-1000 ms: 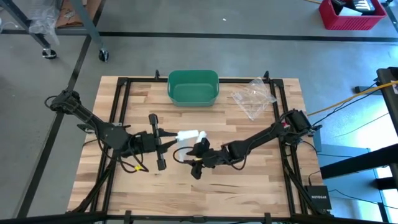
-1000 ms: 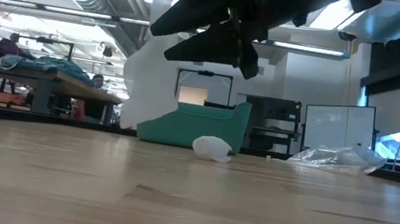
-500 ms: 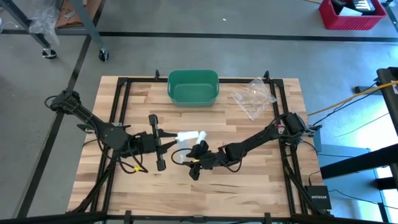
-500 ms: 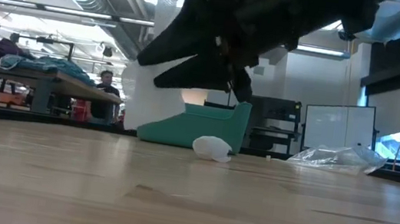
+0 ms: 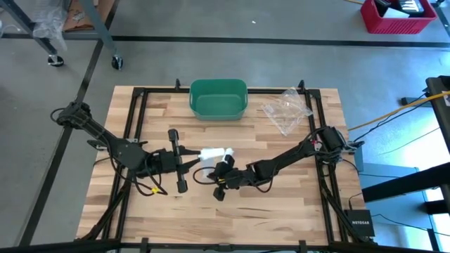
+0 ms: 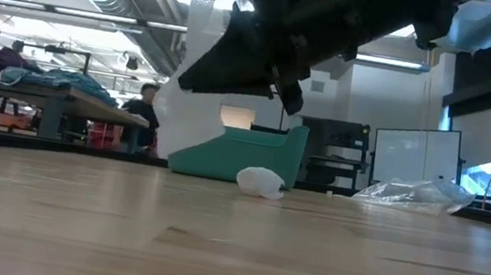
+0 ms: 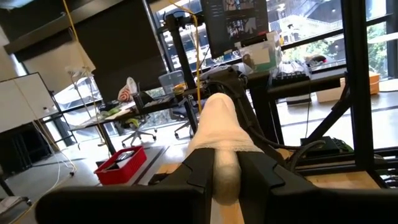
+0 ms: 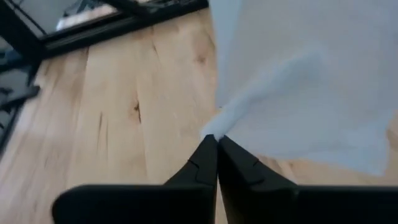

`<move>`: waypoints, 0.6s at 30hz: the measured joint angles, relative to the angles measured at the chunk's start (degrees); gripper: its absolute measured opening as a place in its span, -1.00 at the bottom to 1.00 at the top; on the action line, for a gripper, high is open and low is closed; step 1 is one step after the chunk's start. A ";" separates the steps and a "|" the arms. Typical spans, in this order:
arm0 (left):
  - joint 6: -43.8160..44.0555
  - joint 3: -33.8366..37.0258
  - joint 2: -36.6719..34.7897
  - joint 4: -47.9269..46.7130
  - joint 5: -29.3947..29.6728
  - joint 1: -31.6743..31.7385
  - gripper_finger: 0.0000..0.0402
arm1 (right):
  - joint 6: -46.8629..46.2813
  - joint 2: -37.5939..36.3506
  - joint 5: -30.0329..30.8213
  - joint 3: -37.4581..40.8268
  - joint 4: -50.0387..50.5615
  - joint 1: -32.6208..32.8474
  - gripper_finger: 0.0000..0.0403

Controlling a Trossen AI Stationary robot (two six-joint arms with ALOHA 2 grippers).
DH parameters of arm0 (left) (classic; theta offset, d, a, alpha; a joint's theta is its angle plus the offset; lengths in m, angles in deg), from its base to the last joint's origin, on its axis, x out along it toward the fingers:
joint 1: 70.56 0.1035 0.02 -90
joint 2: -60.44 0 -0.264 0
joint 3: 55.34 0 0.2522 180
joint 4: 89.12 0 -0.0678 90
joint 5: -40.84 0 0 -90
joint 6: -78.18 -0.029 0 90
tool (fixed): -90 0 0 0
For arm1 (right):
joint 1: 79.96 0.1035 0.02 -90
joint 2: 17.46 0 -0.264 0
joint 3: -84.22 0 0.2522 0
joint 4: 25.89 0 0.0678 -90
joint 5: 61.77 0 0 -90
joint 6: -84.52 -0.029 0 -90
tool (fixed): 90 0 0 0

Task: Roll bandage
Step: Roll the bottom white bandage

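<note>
Bandage point(image 5: 214, 153) first: the white roll sits up in the air over the middle of the tabletop point(image 5: 281, 204), held between the two arms. The left gripper point(image 5: 188, 160) is closed on the roll's end — in the left wrist view the white roll point(image 7: 219, 127) sticks straight out from between the two dark fingers point(image 7: 196, 174). The left arm comes in from the left edge of the tabletop, bends at the elbow, and reaches across toward the middle.

The right gripper point(image 5: 223, 171) is pinched shut on the loose white strip point(image 8: 298, 87) of the bandage. In the right wrist view the two finger tips meet right at the edge of the cloth (they make a sharp point there). The right arm stretches long and low from the right side of the tabletop — its gripper ends up just beside the roll.

From the low view, the dark right gripper hangs above the wood, and the white cloth point(image 6: 188, 102) hangs down beside it.

A green bin point(image 5: 219, 98) stands at the far edge. A clear plastic bag point(image 5: 287, 109) lies near it, to the right. A small white lump point(image 6: 261, 181) rests on the wood in front of the bin.
</note>
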 joint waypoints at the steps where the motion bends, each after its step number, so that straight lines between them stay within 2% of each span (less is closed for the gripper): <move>1: 0.04 0.00 0.00 -0.01 0.00 0.00 -0.80 | 0.87 0.00 -0.20 0.00 0.34 0.00 -0.95; 8: -0.68 0.00 0.00 -0.07 0.02 -1.09 -0.80 | 4.44 -2.30 -0.04 0.07 5.98 0.07 -0.97; 13: -2.06 0.04 -0.62 0.52 0.00 -4.55 -0.80 | 6.73 -8.11 5.27 0.07 17.72 0.11 -0.98; 18: -0.71 0.04 -3.52 1.18 0.00 -10.48 -0.80 | 6.91 -13.01 8.60 0.04 34.66 0.11 -0.99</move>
